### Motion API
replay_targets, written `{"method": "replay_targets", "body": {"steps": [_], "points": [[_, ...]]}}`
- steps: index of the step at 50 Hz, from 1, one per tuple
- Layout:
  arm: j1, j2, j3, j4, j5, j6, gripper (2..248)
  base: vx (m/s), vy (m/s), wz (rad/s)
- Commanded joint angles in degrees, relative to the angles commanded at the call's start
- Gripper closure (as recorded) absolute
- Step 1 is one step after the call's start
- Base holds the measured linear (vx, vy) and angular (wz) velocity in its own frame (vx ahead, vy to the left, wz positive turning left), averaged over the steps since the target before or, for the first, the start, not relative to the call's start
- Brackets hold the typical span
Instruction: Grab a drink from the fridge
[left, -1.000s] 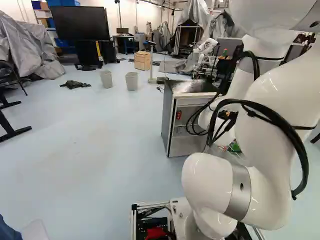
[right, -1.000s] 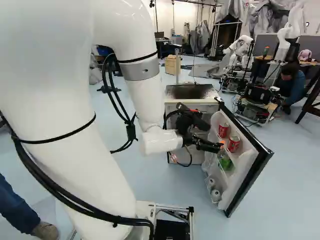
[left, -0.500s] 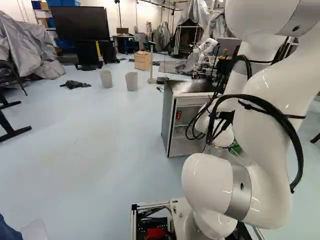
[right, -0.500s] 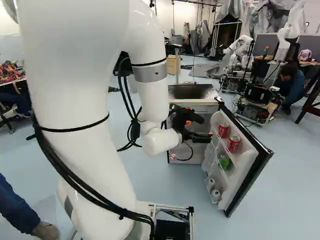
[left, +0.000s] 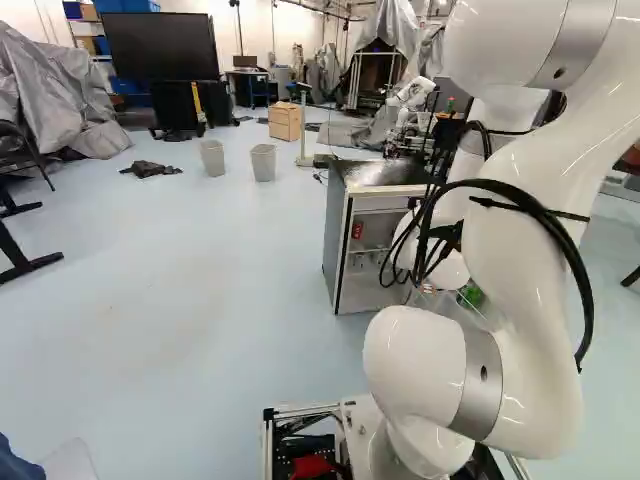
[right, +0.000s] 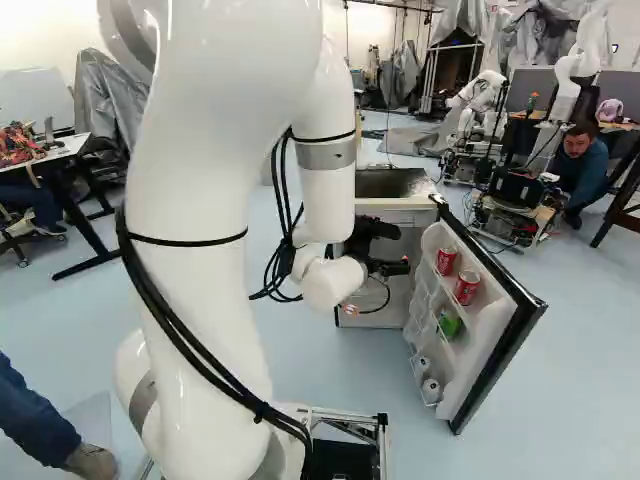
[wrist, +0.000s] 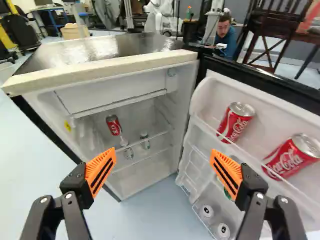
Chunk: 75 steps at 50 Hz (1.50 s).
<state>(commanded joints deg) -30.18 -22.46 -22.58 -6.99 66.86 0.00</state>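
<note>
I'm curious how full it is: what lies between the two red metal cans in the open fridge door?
In the wrist view, only bare white door lining lies between one can and the other can.

The near, curved white robot arm (right: 200, 300) is smooth and glossy, with a satin grey metal band (right: 326, 154). The black two-fingered gripper (right: 397, 267) looks matt, its ridged orange pads (wrist: 101, 171) dull too. Farther off, the white-lined fridge (wrist: 110, 97) has a shiny dark top (wrist: 100, 50) and smooth plastic interior; glossy red metal cans (wrist: 236, 122) sit right. Far left lies wrinkled grey sheeting (left: 50, 90), right of it a matt, pale wooden box (left: 285, 122).
</note>
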Motion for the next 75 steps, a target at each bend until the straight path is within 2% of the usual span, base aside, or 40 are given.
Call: {"method": "replay_targets", "body": {"steps": [22, 26, 49, 75], "points": [[-1.03, -7.31, -5.77, -12.74, 0.00, 0.00, 3, 0.000, 0.000, 0.000], [-1.19, -8.65, -6.91, -14.23, 0.00, 0.00, 3, 0.000, 0.000, 0.000], [-2.00, -16.26, -13.74, -15.24, 0.00, 0.00, 3, 0.000, 0.000, 0.000], [-1.05, -24.81, -22.26, -18.92, 0.00, 0.00, 3, 0.000, 0.000, 0.000]]}}
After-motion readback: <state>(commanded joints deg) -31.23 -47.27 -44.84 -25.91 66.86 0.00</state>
